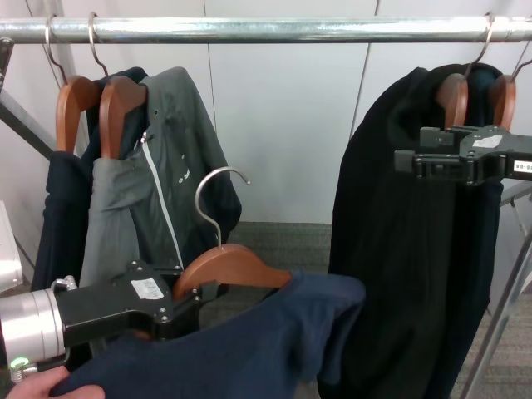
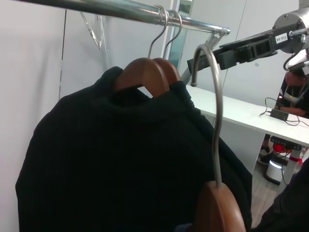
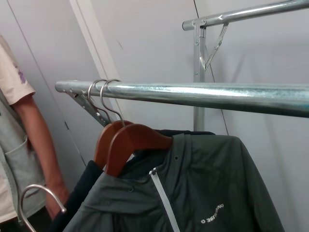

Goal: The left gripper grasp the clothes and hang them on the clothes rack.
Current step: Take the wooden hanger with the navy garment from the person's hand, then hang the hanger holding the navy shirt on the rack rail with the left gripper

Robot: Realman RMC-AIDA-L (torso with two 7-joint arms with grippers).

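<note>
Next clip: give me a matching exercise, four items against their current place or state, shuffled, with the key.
Items:
1. navy T-shirt
2. grey zip jacket
3. long black coat
4. right gripper

Places or states:
A. hanging on the clothes rack, at the robot's right
B. raised in front of the black coat
C. on a wooden hanger held by the left gripper, hook below the rack
D. hanging on the rack, at the robot's left

Pairs: 1-C, 2-D, 3-A, 4-B
</note>
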